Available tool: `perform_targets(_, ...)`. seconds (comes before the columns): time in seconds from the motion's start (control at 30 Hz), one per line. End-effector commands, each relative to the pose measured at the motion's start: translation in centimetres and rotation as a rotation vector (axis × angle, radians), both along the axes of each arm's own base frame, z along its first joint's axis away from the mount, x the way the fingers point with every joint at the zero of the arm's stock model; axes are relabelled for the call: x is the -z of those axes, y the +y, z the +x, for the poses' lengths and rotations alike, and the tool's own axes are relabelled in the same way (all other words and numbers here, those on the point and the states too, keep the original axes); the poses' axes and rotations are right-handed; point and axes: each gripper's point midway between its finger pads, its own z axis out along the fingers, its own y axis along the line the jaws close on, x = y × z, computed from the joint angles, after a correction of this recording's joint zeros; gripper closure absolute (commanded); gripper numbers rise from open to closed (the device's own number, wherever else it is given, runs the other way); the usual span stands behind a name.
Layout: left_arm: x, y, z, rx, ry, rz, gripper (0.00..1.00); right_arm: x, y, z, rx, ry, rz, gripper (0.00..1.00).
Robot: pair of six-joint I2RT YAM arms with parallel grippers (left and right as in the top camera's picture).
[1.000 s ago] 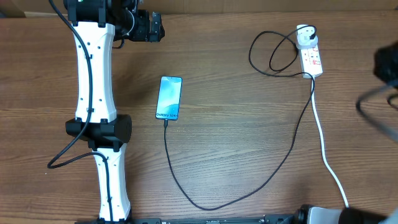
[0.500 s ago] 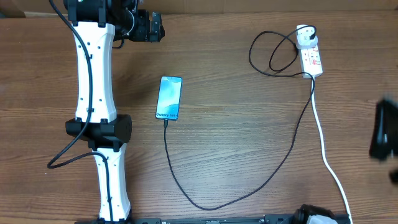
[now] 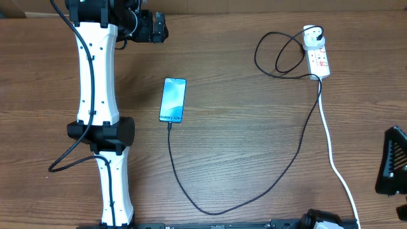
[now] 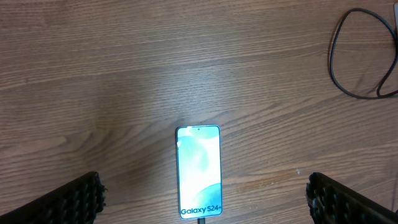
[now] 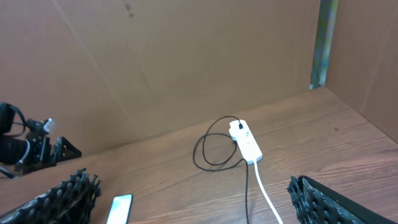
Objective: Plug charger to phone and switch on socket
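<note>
The phone [image 3: 173, 100] lies screen-up and lit in the middle of the table, with dark text at its near end. The charger's black cable [image 3: 210, 212] meets that end at its connector tip [image 4: 200, 220], sweeps round the front and loops up to the round white adapter [image 3: 311, 39] seated in the socket [image 3: 319, 60]. The socket's red switches are too small to read. My left gripper [image 4: 204, 190] hovers open high above the phone. My right gripper [image 5: 193, 196] is open and empty at the table's right edge, well away from the socket [image 5: 247, 142].
The socket's white cord [image 3: 334, 156] runs down the right side to the front edge. Brown cardboard walls [image 5: 186, 56] close the back and right. My left arm [image 3: 95, 95] stretches along the left side of the wooden table [image 3: 241, 140].
The right arm has pulled back from beside the socket toward the front right edge of the table. The phone, cable, socket and left arm have not moved.
</note>
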Motion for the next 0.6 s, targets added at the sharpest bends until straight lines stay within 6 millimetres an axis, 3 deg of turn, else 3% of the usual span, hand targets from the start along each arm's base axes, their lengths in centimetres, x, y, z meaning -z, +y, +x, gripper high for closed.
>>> perform_targets(0.0, -0.8, 0.0, -0.1, 0.000, -0.022, 0.003, 0.00, 0.5, -0.7, 1.8, 0.006, 0.028, -0.028, 0.00)
perform_targets(0.13, -0.8, 0.0, -0.1, 0.000, -0.022, 0.003, 0.01, 0.6, -1.4, 5.7, -0.006, 0.000, -0.035, 0.00)
perform_targets(0.23, -0.8, 0.0, -0.1, 0.000, -0.022, 0.003, 0.00, 1.5, -0.8, 9.2, -0.066, -0.054, -0.044, 0.00)
perform_targets(0.4, -0.8, 0.0, -0.1, 0.000, -0.022, 0.003, 0.00, 4.9, 0.8, 14.1, -0.157, -0.160, -0.058, 0.00)
perform_targets(0.57, -0.8, 0.0, -0.1, 0.000, -0.022, 0.003, 0.01, 9.8, 1.6, 16.4, -0.180, -0.235, -0.064, 0.00)
